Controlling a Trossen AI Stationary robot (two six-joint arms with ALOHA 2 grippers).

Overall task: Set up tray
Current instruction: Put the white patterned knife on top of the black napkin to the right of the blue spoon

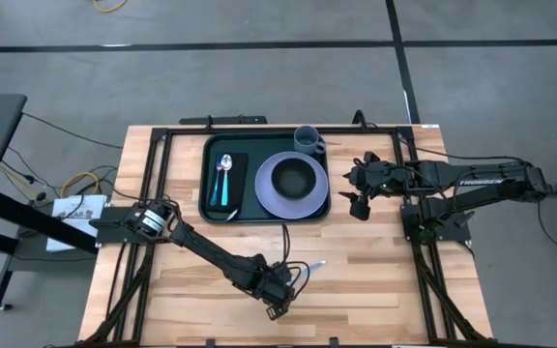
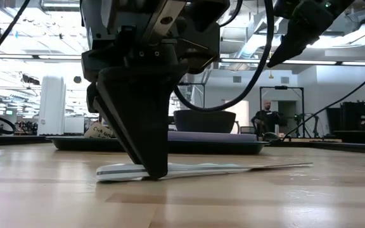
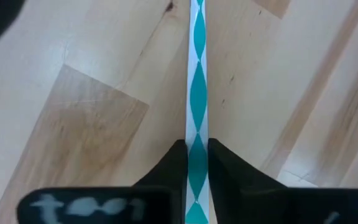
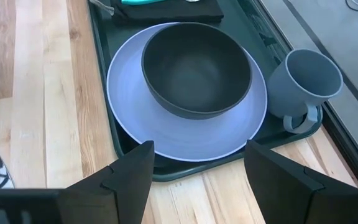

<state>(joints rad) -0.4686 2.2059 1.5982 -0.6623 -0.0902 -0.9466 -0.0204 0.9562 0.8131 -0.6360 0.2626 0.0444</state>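
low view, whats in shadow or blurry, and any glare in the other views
Low view: the left gripper is a dark, backlit silhouette against bright ceiling lights, shut on the utensil; the tray behind looks soft. Left wrist view: the fingers are blurred. High view: even light, no glare.
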